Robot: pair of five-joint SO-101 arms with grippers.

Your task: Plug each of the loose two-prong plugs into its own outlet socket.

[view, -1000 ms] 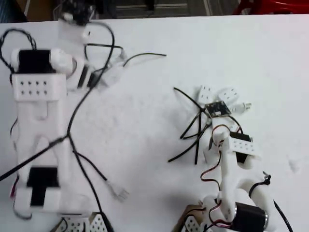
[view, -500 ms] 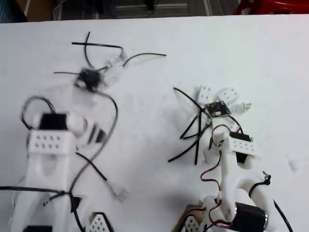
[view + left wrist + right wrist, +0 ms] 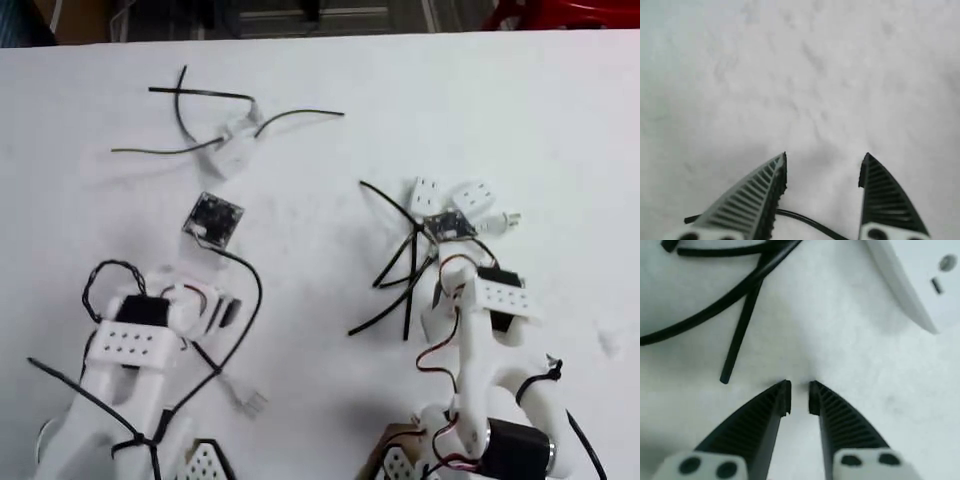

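Logged the left tool wide open, nothing gripped, over the bare white desk. Noted a thin black cord crossing low between its ribbed grey fingers.

Logged the right tool barely apart, a thin slit between the tips, nothing held. Spotted from its wrist view a fan of loose black cords lying on the desk just ahead. Also spotted a white slotted outlet block off to one side, clear of the tips.

From the high view, placed the right arm at 5 o'clock on the desk, pointing toward 12. Counted two white dotted blocks just past its end, one beside the other, with the loose black cords spreading toward 8 o'clock from them.

Placed the left arm at 7 o'clock, with a small black square board, its own wrist camera, mounted at its end. Found a small white two-prong plug on a black lead at 6 to 7 o'clock, just beside that arm and in no socket. Found a white connector piece at 11 o'clock, with black cords running out of it several ways. Could not tell whether anything is seated in it.
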